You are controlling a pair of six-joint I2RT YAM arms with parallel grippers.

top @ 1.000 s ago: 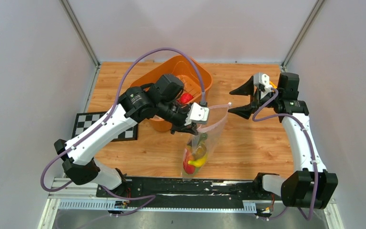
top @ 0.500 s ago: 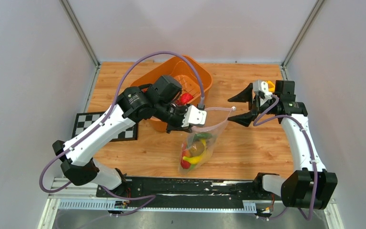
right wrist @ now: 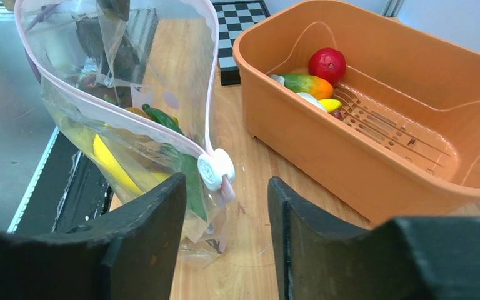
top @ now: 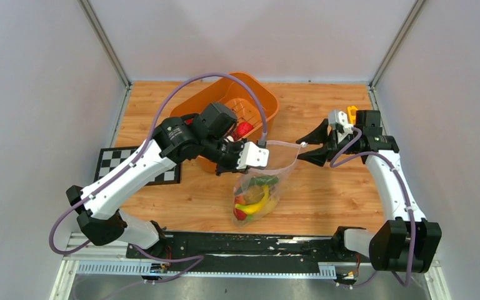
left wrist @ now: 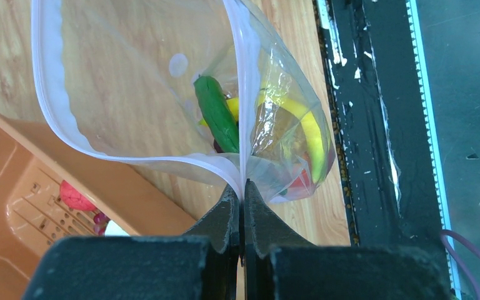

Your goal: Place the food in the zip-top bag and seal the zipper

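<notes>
Food (top: 254, 201) partly bagged, rest in basket (right wrist: 362, 156), zipper (left wrist: 242, 94) unsealed: your left hand (left wrist: 242, 200) pinches the zip-top bag (top: 274, 170) rim, right hand (right wrist: 225, 206) gapes around its slider (right wrist: 215, 169).

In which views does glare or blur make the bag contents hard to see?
Left wrist view: the left hand is soft, too near the lens, and glare on the zip-top bag partly washes out the banana. Right wrist view: the right hand is slightly blurred, the orange basket sharp. Top external view: even light, faint shadows on the table.
</notes>
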